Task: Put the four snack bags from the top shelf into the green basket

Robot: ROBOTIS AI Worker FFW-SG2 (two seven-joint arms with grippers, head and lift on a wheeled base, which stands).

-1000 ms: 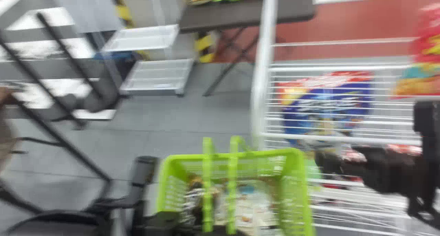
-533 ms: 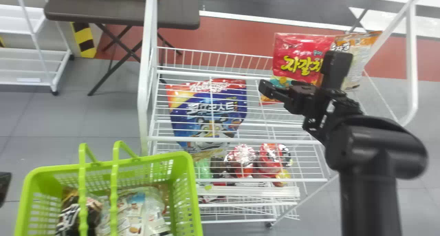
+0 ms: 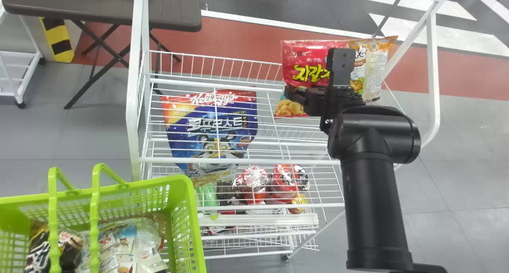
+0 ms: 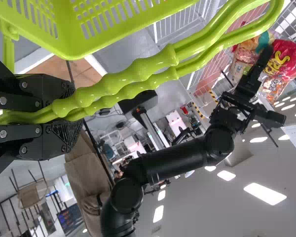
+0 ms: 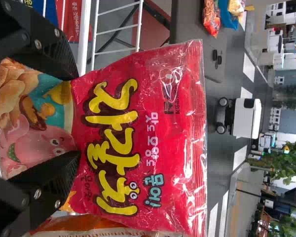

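Snack bags wait on the top shelf (image 3: 238,84): I make out a red one (image 3: 306,62) at one o'clock and, beside it, an orange one (image 3: 379,66) towards two. At eight o'clock the green basket (image 3: 131,188) already has packets in it, its handles (image 4: 138,71) clenched in the left hand (image 4: 71,116). Nearer the middle, at nine o'clock, a blue cereal bag (image 3: 210,133) seems to lie on a lower shelf, so probably not one to take. What has just changed is the right hand (image 5: 77,115): it has come across to the red bag, while the head view has swung right, pushing the basket leftwards. That looks like the start of a pick. This hand is about half open, its fingertips well apart across the red bag's face; I judge it released, with the squeeze still to come, though contact is hard to tell.
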